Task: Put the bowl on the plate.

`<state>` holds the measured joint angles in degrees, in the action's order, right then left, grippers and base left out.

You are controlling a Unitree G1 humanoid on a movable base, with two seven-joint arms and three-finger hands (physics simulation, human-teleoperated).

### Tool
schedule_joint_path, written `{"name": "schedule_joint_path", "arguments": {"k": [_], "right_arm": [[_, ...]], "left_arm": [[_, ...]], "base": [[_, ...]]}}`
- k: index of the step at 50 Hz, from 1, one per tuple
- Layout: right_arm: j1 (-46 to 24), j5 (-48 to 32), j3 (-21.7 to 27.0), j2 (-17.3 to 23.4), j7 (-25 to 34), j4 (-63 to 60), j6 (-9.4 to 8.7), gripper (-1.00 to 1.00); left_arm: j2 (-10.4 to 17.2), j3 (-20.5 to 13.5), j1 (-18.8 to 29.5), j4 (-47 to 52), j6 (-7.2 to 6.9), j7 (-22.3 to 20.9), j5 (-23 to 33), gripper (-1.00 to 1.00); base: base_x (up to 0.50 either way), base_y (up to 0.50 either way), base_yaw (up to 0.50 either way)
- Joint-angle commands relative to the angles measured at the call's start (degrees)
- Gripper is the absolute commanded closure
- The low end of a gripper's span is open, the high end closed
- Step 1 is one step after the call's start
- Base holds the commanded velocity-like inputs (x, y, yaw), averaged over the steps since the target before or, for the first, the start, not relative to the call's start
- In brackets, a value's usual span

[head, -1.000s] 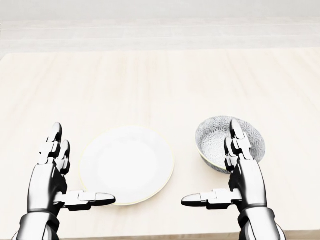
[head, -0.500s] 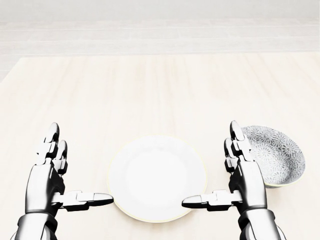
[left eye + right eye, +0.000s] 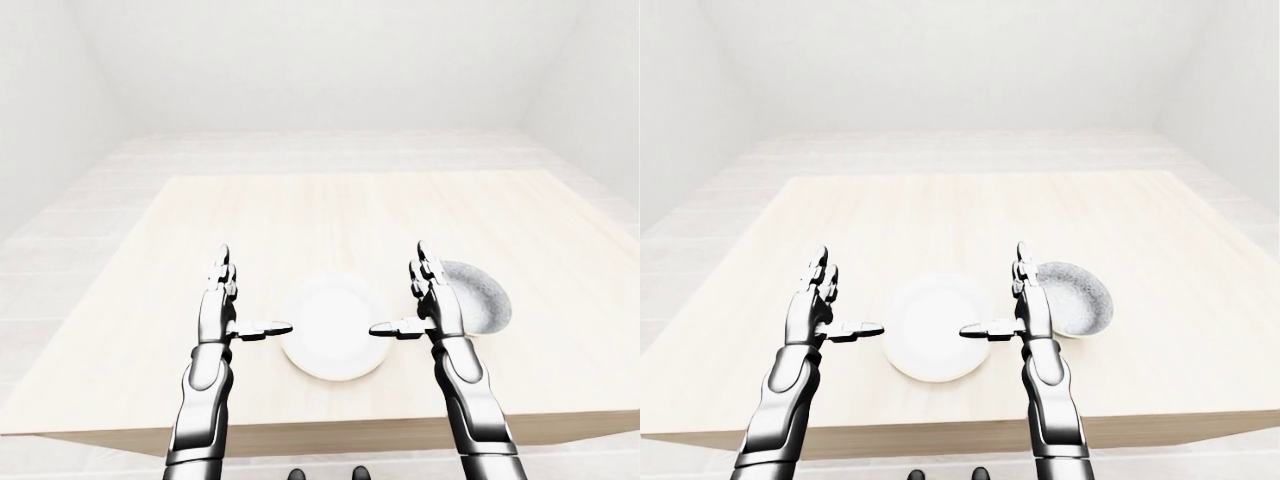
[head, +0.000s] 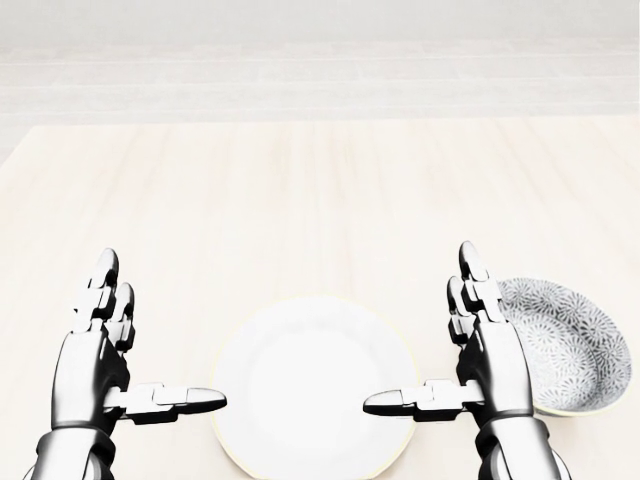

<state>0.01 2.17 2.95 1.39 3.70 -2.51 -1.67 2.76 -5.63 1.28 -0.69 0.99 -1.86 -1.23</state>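
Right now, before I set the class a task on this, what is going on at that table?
A simulated humanoid robot stands at a pale wooden table with both hands raised and open, holding nothing. A white plate lies between them, empty. A patterned grey bowl sits on the table just to the right of the right hand in the head view, not yet grasped. The left hand hangs to the left of the plate. The bowl is not on the plate yet.

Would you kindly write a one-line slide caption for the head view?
Both open robot hands, left and right, hover either side of the white plate; the patterned bowl sits right of it on the table.
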Motion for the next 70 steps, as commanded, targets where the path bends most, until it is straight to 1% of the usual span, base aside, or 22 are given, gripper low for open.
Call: {"name": "schedule_joint_path", "arguments": {"k": [1,2,6,7,12,15,16,17,23,25,31,32,38,42,43,52,54,56,59,63,68,70], "right_arm": [[-0.16,-0.12,-0.1,0.05,-0.04,0.59,0.19,-1.0],[-0.2,0.01,-0.04,0.0,-0.02,0.71,0.32,-1.0],[-0.36,-0.28,-0.14,0.05,-0.11,1.09,0.51,-1.0],[-0.32,-0.49,-0.15,0.06,-0.33,1.05,0.07,-1.0],[0.54,-0.81,0.2,0.45,-0.45,-0.17,-0.55,-1.0],[0.83,-0.96,0.39,0.39,-0.73,-1.16,-1.51,-1.0],[0.91,-1.6,0.5,0.3,-1.7,-1.52,-3.13,-1.0],[1.03,-1.96,0.38,0.55,-1.54,-1.63,-3.33,-1.0],[1.96,-2.73,0.98,0.99,-1.53,-3.99,-3.33,-1.0],[2.66,-4.27,1.07,1.36,-2.14,-6.02,-3.33,-1.0],[3.94,-7.74,2.89,2.83,-1.79,-11.12,-3.33,-1.0],[4.4,-6.82,3.37,2.78,-0.49,-12.38,-3.33,-1.0],[5.74,-11.17,6.31,4.2,0.58,-18.22,-3.33,-1.0],[6.14,-15.17,7.13,5.66,3.03,-20.68,-3.33,-1.0],[6.19,-14.9,7.83,5.59,4.23,-21.43,-3.33,-1.0],[5.97,-20.8,10.73,6.46,8.87,-23.59,-3.33,-1.0],[6.2,-23.54,10.54,7.58,9.84,-23.37,-3.33,-1.0],[5.83,-24.83,11.6,7.02,10.31,-23.64,-3.33,-1.0],[6.46,-29.07,10.95,8.19,12.01,-23.23,-3.33,-1.0],[6.67,-31.46,11.9,7.8,13.02,-22.62,-3.33,-1.0],[7.89,-38.0,12.93,9.62,15.81,-21.91,-3.33,-1.0],[7.52,-38.9,14.17,9.12,16.64,-21.83,-3.33,-1.0]], "left_arm": [[0.11,-0.09,0.12,-0.76,0.58,0.06,0.02,-1.0],[0.13,-0.18,0.24,-0.82,0.73,0.2,0.06,-1.0],[0.14,-0.1,0.16,-0.1,0.26,0.13,-0.03,-1.0],[0.18,-0.15,0.15,-0.06,0.24,0.16,0.02,-1.0],[0.34,-0.52,-0.01,0.27,0.26,0.09,-0.16,-1.0],[0.27,-0.53,0.03,0.18,0.37,0.12,-0.15,-1.0],[0.27,-0.49,0.06,0.18,0.37,0.13,-0.1,-1.0],[0.25,-0.44,0.1,0.22,0.38,0.17,-0.04,-1.0],[0.3,-0.5,0.06,-0.02,0.66,0.04,-0.09,-1.0],[0.36,-0.52,-0.03,-0.41,1.08,-0.06,-0.02,-1.0],[0.55,-0.85,-0.34,-0.7,1.53,-0.25,-0.03,-1.0],[0.56,-0.94,-0.4,-0.62,1.48,-0.25,-0.09,-1.0],[0.91,-1.41,-0.26,-0.15,0.94,-0.35,-0.13,-1.0],[1.22,-1.78,-0.15,0.37,0.55,-0.38,0.04,-1.0],[1.25,-1.81,-0.2,0.56,0.41,-0.46,0.05,-1.0],[1.41,-2.22,-0.26,1.45,-0.49,-0.79,0.3,-1.0],[1.44,-2.25,-0.29,1.2,-0.22,-0.87,0.49,-1.0],[1.37,-2.25,-0.35,1.36,-0.26,-1.01,0.4,-1.0],[1.29,-2.26,-0.35,1.74,-0.51,-1.04,0.36,-1.0],[1.33,-2.37,-0.28,1.81,-0.56,-1.08,0.36,-1.0],[1.28,-2.4,-0.52,1.2,0.25,-1.13,0.52,-1.0],[1.23,-2.41,-0.63,1.17,0.39,-1.11,0.52,-1.0]], "base": [[0.17,0.0,0.0],[0.17,0.0,0.0],[0.17,0.0,0.0],[0.15,0.0,0.0],[0.02,0.0,0.0],[0.0,0.0,0.0],[0.0,0.0,0.0],[0.0,0.0,0.0],[0.0,0.0,0.0],[0.0,0.0,0.0],[0.0,0.0,0.0],[0.0,0.0,0.0],[0.0,0.0,0.0],[0.0,0.0,0.0],[0.0,0.0,0.0],[0.0,0.0,0.0],[0.0,0.0,0.0],[0.0,0.0,0.0],[0.0,0.0,0.0],[0.0,0.0,0.0],[0.0,0.0,0.0],[0.0,0.0,0.0]]}}
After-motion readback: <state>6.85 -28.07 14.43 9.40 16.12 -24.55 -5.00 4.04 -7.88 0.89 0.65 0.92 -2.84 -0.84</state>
